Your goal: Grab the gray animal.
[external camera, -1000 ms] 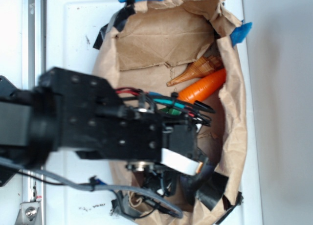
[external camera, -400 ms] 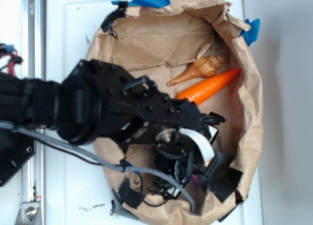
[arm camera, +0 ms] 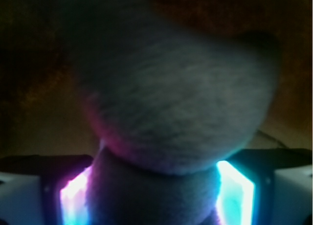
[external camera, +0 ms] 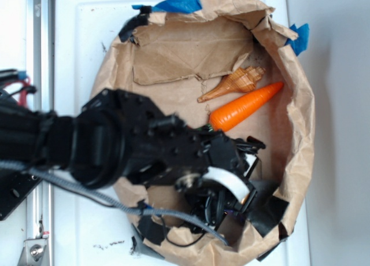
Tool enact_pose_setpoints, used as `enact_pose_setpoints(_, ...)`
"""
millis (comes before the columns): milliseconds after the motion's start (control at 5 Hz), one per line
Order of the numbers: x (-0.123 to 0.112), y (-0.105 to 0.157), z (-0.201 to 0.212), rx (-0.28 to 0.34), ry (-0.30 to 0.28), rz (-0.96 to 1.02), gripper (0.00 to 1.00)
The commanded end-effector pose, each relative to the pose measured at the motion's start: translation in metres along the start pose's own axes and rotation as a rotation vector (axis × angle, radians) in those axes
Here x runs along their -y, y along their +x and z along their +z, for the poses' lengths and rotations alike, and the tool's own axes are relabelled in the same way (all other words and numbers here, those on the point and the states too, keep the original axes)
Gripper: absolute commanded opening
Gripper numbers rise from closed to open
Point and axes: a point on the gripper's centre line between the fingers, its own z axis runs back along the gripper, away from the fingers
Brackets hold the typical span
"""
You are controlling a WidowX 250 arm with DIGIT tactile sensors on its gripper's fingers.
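In the wrist view the gray animal (arm camera: pixel 171 102), a fuzzy gray soft toy of rounded lumps, fills most of the frame. Its lower lump sits between the two glowing pads, the pink-lit left one (arm camera: pixel 73 198) and the cyan-lit right one (arm camera: pixel 235 191), and touches both. My gripper (arm camera: pixel 154 195) is shut on it. In the exterior view the gripper (external camera: pixel 228 211) points down into the near end of the brown paper bag (external camera: pixel 300 133). The black arm hides the toy there.
An orange carrot (external camera: pixel 245 107) and a tan seashell (external camera: pixel 234 82) lie inside the bag beyond the arm. Black tape patches (external camera: pixel 269 211) sit at the bag's near rim, blue tape (external camera: pixel 173 4) at its far rim. The bag rests on a white table (external camera: pixel 75 58).
The arm has turned and settled lower over the bag's near end. The bag's right wall spread outward, and more of the carrot's tip shows than a second ago.
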Motion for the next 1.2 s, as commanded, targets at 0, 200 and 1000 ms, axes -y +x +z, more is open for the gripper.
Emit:
enact_pose_setpoints(0, 0.012, -0.008, 0.04, -0.069, 0.007, 0.169, 0.0)
enact_pose_setpoints(200, -0.021, 0.004, 0.062, -0.196, -0.087, 0.373, 0.0)
enact_pose_setpoints(1000, -0.033, -0.023, 0.165, -0.281, 0.076, 0.752, 0.0)
